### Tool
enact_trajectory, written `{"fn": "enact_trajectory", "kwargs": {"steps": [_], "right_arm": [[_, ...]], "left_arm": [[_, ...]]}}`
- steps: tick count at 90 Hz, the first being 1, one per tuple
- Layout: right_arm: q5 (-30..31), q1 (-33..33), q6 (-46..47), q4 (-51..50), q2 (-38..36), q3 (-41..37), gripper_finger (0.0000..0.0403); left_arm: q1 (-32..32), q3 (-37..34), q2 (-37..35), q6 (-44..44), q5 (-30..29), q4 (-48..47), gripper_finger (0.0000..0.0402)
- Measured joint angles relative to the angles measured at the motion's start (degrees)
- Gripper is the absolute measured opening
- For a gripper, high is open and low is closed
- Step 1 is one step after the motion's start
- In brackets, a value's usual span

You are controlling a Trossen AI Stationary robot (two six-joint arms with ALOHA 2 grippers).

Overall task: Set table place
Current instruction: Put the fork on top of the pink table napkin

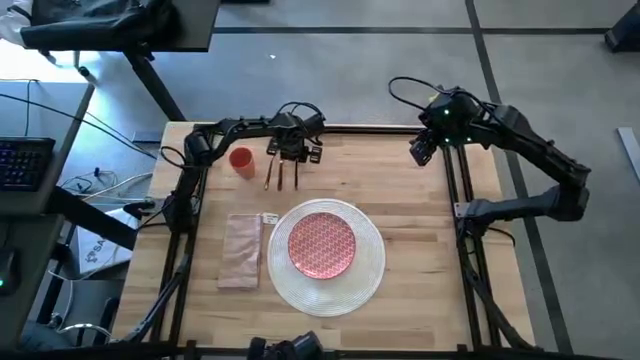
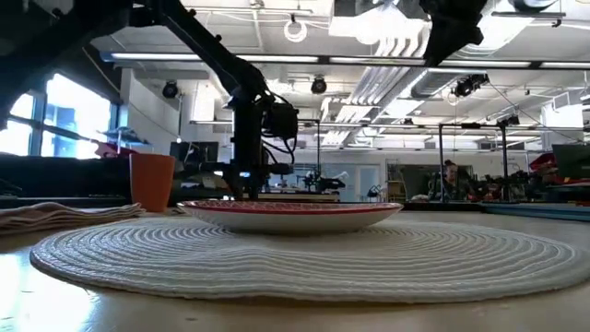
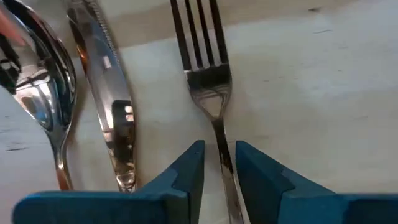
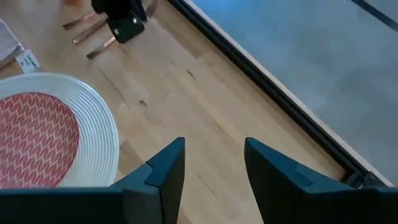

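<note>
Three silver-toned pieces of cutlery lie side by side on the table (image 1: 420,230) near its far edge: a spoon (image 3: 37,81), a knife (image 3: 109,106) and a fork (image 3: 202,68). My left gripper (image 3: 220,149) is down over them, open by a narrow gap, with one finger on each side of the fork's handle (image 3: 219,134); bare wood shows between handle and fingers. An orange-red cup (image 1: 241,160) stands just left of it. The patterned plate (image 1: 322,243) rests on the round white placemat (image 1: 370,270), and the napkin (image 1: 240,250) lies flat to its left. My right gripper (image 4: 214,155) hangs open above the far right part of the table.
The black frame rail (image 4: 261,74) runs along the table's far edge, close behind the cutlery. Bare wood (image 1: 430,260) stretches to the right of the placemat. A dark desk with a keyboard (image 1: 22,160) stands off the table's left side.
</note>
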Motion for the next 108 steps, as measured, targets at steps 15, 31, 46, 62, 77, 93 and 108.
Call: {"fn": "enact_trajectory", "kwargs": {"steps": [15,31,46,62,77,93,108], "right_arm": [[-0.01,0.00,0.91,0.33,0.03,0.00,0.0145],[-0.02,0.00,0.89,0.29,0.04,0.00,0.0145],[0.00,0.00,-0.28,0.61,0.04,0.00,0.0145],[-0.09,0.00,-2.68,1.89,0.04,0.00,0.0145],[-0.14,0.00,-3.89,3.49,0.04,0.00,0.0145],[-1.81,0.00,-5.22,6.76,0.29,0.02,0.0145],[-4.41,0.02,-7.07,10.32,1.62,0.02,0.0145]], "left_arm": [[0.02,0.11,0.33,0.82,0.18,-0.19,0.0021],[0.02,-0.02,-0.47,2.71,0.49,-0.55,0.0004],[-1.04,1.19,-4.98,3.06,0.32,-3.05,0.0002],[-6.18,1.77,-13.00,-0.23,3.82,-8.98,0.0001],[-16.49,-2.58,-20.33,-8.16,8.71,-17.52,0.0000],[-29.66,-12.97,-27.73,-25.71,12.31,-17.53,0.0000],[-39.69,-23.02,-32.06,-41.50,15.05,-15.36,0.0000]]}}
